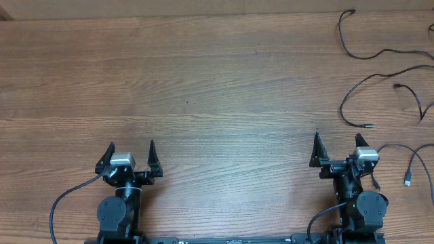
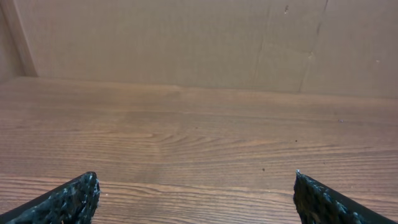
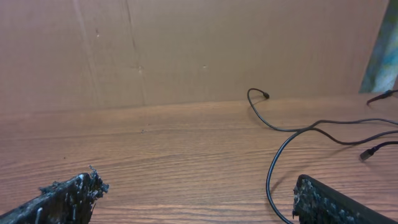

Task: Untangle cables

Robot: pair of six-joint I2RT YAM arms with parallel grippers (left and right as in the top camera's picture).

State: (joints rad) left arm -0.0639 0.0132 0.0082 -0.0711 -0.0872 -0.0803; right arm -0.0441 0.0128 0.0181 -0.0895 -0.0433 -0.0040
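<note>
Several thin black cables lie as separate strands on the right side of the wooden table. One cable (image 1: 344, 42) loops near the back right corner. A second cable (image 1: 352, 91) curves to a plug in front of my right gripper (image 1: 337, 138). A third cable (image 1: 411, 165) with a light plug lies right of that arm. In the right wrist view the looped cable (image 3: 278, 127) and the curved strand (image 3: 272, 170) lie ahead and right of my right gripper (image 3: 198, 183), which is open and empty. My left gripper (image 1: 131, 146) (image 2: 195, 186) is open over bare wood, far from the cables.
A brown cardboard wall (image 2: 186, 43) closes the back of the table (image 1: 203, 81). Both arms sit at the table's front edge. More cable ends (image 3: 380, 96) run off the right edge of the views.
</note>
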